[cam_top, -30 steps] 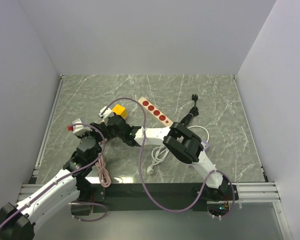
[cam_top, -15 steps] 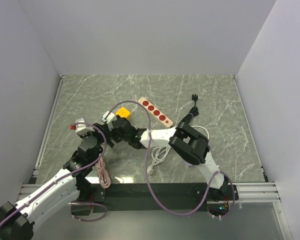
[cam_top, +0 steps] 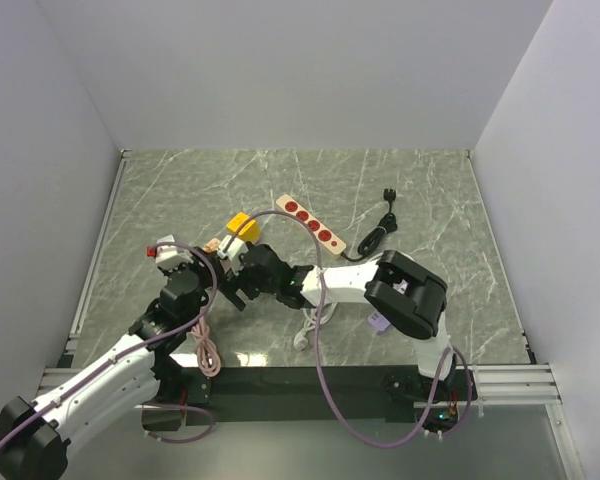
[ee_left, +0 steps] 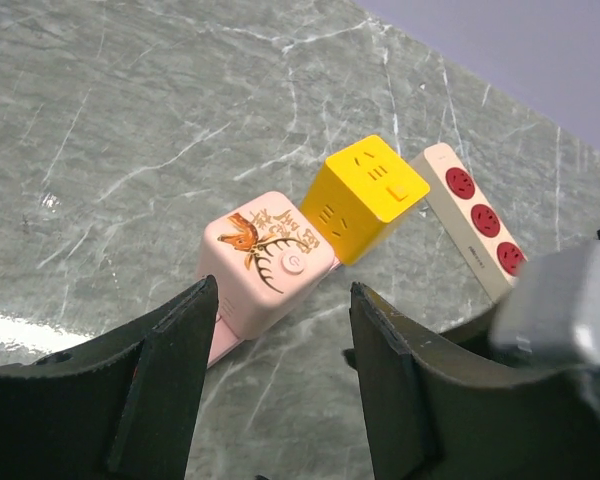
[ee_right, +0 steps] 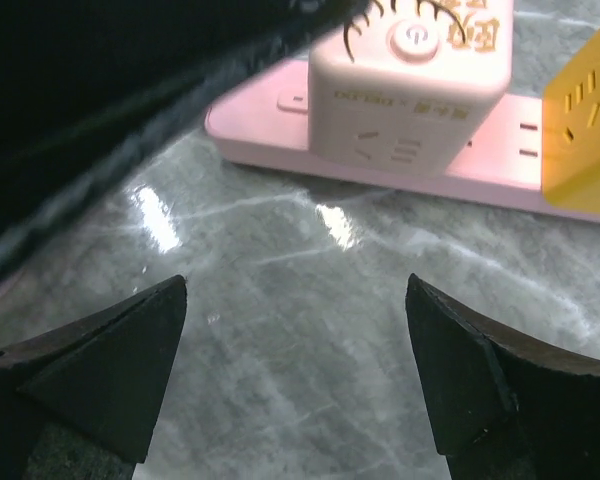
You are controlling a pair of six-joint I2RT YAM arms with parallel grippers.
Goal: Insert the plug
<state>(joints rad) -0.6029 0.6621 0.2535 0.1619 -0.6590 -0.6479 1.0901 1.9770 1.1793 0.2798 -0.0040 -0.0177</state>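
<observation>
Item: bright-yellow cube-shaped plug adapter (ee_left: 365, 197), slotted faces showing, on the table. It sits corner-tilted near a pale-pink cube adapter (ee_left: 270, 262) printed with a deer motif and a round button; a small gap separates the two. Whether the yellow adapter is seated in a socket cannot be told.

Beneath: flat pink power strip (ee_right: 280, 125). The pink cube stands on it, and the yellow adapter overlaps its far end in the right wrist view.

Just beside the yellow adapter, on the side away from the pink cube: long beige power strip with red round sockets (ee_left: 470, 215), lying diagonally, apart from both grippers.

Left gripper (ee_left: 280, 380): black fingers (ee_left: 170, 380) partway apart, nothing between them. The pink cube lies just beyond the tips, the yellow adapter beyond that and off toward the right finger.

Right gripper (ee_right: 295, 370): jaws spread wide, nothing held, low over bare table. The pink cube and strip lie ahead of the tips; the yellow adapter shows only at the right edge of that view, clear of both fingers.

Support: grey-green marble-patterned table (cam_top: 430, 200), with a black cord and plug (cam_top: 385, 205) near the beige strip's far end.
</observation>
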